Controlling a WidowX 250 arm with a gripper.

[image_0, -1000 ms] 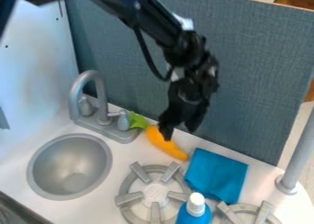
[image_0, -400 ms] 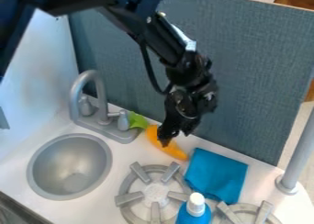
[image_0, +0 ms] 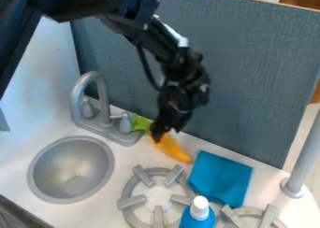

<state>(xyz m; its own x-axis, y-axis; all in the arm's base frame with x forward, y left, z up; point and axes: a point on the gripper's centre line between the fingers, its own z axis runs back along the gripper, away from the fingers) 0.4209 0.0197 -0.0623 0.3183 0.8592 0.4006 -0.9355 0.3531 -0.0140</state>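
The black gripper (image_0: 166,134) hangs down in front of the blue-grey panel, its tips over the upper end of a toy carrot. It stands open, with a wide gap between its fingers. Orange and tapering, the carrot (image_0: 172,148) lies slanted on the white counter between the faucet and the blue cloth. Its green top (image_0: 141,123) shows just left of the gripper, beside the faucet base. Part of the carrot near the green end is hidden behind the fingertips, and whether they touch it I cannot tell.
Left of the carrot are the grey faucet (image_0: 103,101) and round sink (image_0: 70,170). A stove burner (image_0: 157,196), a folded blue cloth (image_0: 220,178) and a blue bottle with a white cap (image_0: 199,213) are nearer the front. A grey post (image_0: 303,159) rises at right.
The gripper has come down and shifted left along the carrot, toward its green end. Its fingers are as far apart as a second ago. The carrot has not visibly moved.
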